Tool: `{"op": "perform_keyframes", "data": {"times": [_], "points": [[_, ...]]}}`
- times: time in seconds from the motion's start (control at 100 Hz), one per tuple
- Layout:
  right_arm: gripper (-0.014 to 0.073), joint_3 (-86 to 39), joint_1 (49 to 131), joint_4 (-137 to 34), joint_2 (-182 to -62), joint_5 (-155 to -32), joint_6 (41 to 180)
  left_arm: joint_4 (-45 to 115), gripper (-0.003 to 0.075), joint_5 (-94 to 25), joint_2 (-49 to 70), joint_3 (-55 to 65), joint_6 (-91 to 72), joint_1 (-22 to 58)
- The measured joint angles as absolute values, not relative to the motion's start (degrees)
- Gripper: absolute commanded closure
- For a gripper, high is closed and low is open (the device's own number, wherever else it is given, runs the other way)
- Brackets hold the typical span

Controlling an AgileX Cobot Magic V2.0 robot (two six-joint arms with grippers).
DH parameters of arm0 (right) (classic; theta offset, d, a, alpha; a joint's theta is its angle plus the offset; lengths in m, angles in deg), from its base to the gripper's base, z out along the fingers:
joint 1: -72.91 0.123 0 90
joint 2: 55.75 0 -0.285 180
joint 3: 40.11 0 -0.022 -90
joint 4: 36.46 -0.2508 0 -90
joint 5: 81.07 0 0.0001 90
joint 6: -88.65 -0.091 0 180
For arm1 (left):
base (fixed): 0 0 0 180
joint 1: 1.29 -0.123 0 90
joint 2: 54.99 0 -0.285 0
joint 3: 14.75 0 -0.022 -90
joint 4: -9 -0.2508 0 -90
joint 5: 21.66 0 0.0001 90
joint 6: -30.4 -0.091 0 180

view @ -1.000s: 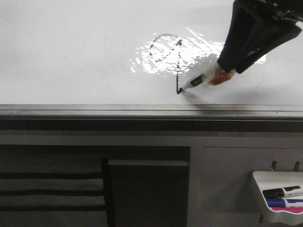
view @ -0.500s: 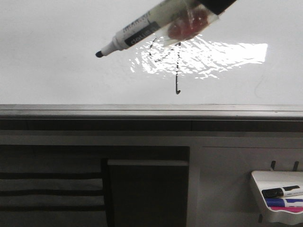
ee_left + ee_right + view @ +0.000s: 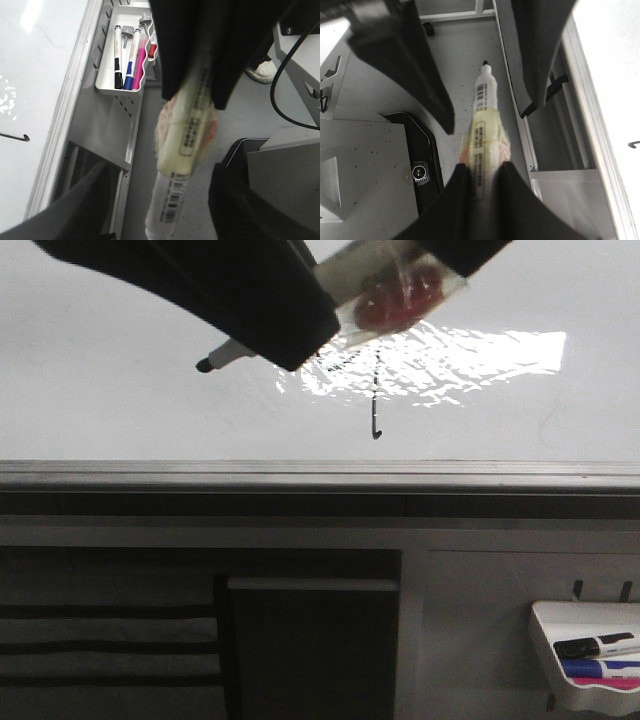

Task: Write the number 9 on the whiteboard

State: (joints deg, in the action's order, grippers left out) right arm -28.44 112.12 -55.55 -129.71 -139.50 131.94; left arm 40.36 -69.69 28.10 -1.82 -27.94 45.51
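Left pincer (image 3: 160, 210) newly arrived, agape astride the marker (image 3: 222, 356); right pincer (image 3: 481, 175) tight on it, above the number 9 (image 3: 375, 410).

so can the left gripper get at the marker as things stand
Probably yes: the left gripper has its jaws open on either side of the marker barrel with nothing between them, while the right gripper is shut on the marker's taped rear end.

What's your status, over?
Right gripper shut on marker, clear of whiteboard. Left gripper open around marker. Number 9 drawn, loop partly hidden.
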Motion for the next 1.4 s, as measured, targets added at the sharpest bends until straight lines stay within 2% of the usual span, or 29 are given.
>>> {"op": "perform_keyframes", "data": {"times": [0.13, 0.34, 0.62, 0.72, 0.89, 0.96, 1.07, 1.22, 1.4], "points": [[0.0648, -28.44, 112.12, -55.55, -129.71, -139.54, 131.94, 40.23, 0.0339, -69.92, 29.00, -1.91, -27.94, 45.51], [0.0648, -28.44, 112.12, -55.55, -129.71, -139.90, 131.94, 40.19, 0.0517, -69.92, 29.00, -1.96, -27.94, 45.51], [0.0645, -28.44, 112.12, -55.20, -129.71, -139.73, 132.05, 40.10, 0.0668, -70.64, 29.00, -1.96, -28.39, 45.51], [0.0559, -28.44, 112.12, -55.20, -129.71, -139.84, 132.31, 39.96, 0.0704, -71.13, 29.00, -1.96, -29.25, 45.60], [0.0270, -28.70, 112.12, -55.07, -129.71, -139.71, 132.20, 40.06, 0.0741, -72.02, 29.00, -2.05, -29.08, 45.73], [0.0205, -28.82, 112.12, -55.07, -129.67, -139.71, 132.06, 39.46, 0.0741, -72.02, 29.00, -2.18, -28.27, 45.73], [0.0201, -28.82, 111.73, -52.35, -128.59, -139.94, 128.00, 33.72, 0.0741, -73.39, 29.00, -3.92, -22.37, 45.73], [0.0201, -28.82, 108.37, -43.20, -124.78, -140.30, 115.69, 20.73, 0.0741, -76.36, 29.00, -6.24, -8.54, 44.06], [0.0201, -28.82, 101.60, -38.16, -119.32, -141.24, 108.44, 12.95, 0.0741, -77.47, 28.59, -6.47, 7.70, 36.46]]}}
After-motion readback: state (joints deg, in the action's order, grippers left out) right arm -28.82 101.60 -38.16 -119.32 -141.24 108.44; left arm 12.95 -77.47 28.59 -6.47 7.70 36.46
